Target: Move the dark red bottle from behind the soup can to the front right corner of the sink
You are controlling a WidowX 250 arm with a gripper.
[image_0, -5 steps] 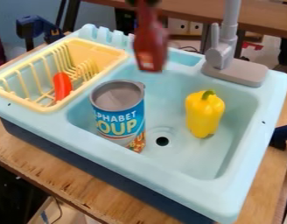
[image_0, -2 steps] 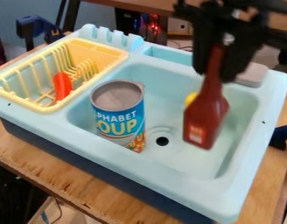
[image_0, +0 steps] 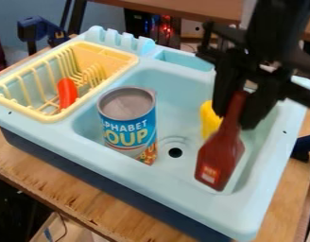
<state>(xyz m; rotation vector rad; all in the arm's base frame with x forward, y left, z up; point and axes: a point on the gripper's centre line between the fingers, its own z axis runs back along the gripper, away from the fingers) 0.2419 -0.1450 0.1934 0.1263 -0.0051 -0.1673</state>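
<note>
The black two-finger gripper (image_0: 237, 113) hangs over the right part of a pale blue toy sink (image_0: 170, 190), its arm entering from the upper right of the view; it holds a dark red bottle (image_0: 220, 158) by the neck, its fingers (image_0: 254, 111) drawn in narrow, one to each side of it. The bottle lies directly below the gripper and slightly to the left of it in the view; its long axis runs steeply down from the neck, leaning so that the broad base with its pale label points toward the near rim and a little leftward; the base is the lowest part, though whether it touches the basin floor cannot be told from here. Partly hidden behind the bottle and the gripper is a yellow pepper (image_0: 209, 120); it sits on the far side of the bottle, near the upper body, and contact between the two cannot be judged. To the left of the bottle is the dark round drain (image_0: 175, 152), well apart from the gripper; farther left, a blue soup can (image_0: 129, 127) stands upright in the basin, its grey top facing up. Beyond the basin's left edge rests a yellow dish rack (image_0: 107, 51), holding an orange-red object (image_0: 67, 93); the whole sink sits on a wooden table (image_0: 75, 189).
</note>
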